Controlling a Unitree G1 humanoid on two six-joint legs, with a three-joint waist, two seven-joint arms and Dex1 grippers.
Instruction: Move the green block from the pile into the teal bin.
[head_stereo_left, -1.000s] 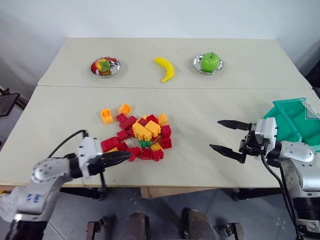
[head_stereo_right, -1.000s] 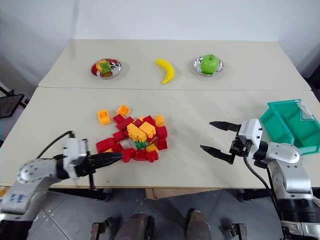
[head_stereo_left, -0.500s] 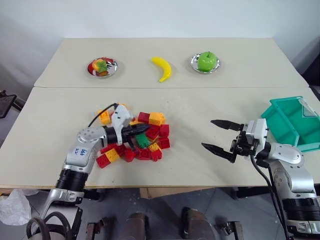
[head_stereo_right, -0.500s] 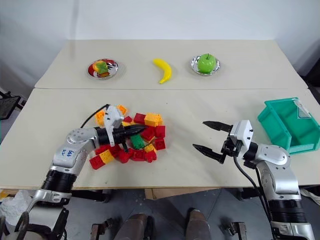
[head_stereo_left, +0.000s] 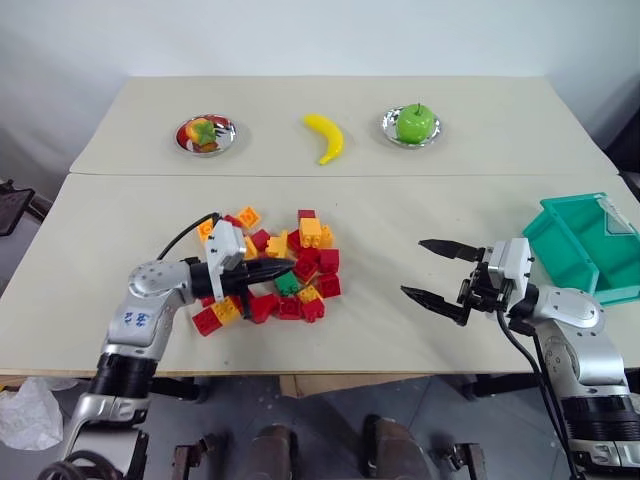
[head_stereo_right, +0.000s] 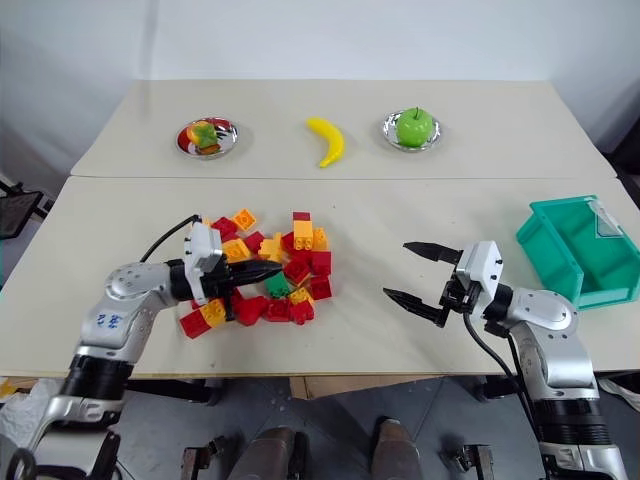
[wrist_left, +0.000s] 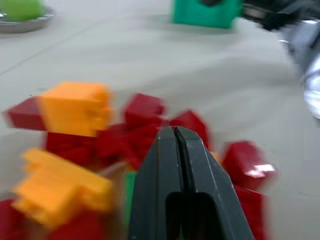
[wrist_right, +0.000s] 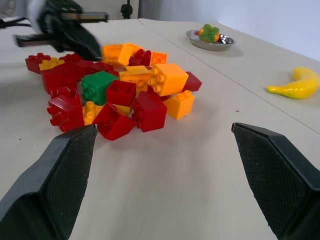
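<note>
The pile (head_stereo_left: 311, 231) of red, yellow and orange bricks lies spread at the table's centre-left. The green block (head_stereo_left: 287, 284) sits near the pile's front, on its side, also seen in the right wrist view (wrist_right: 98, 86). My left gripper (head_stereo_left: 286, 269) is shut with nothing in it and pokes into the pile from the left. Its tips are just behind the green block; I cannot tell whether they touch it. My right gripper (head_stereo_left: 413, 267) hovers wide open over bare table, right of the pile, pointing at it. The teal bin (head_stereo_left: 566, 257) stands at the right edge.
On the far table are a silver dish (head_stereo_left: 204, 133) with a small toy, a yellow banana (head_stereo_left: 325, 136) and a green apple (head_stereo_left: 416, 123) on a second dish. A seam runs between the two tables. Bare table lies between the pile and the bin.
My shut left gripper has swung from the front edge into the pile, knocking the stacked bricks apart and baring the green block. The right gripper has held still.
</note>
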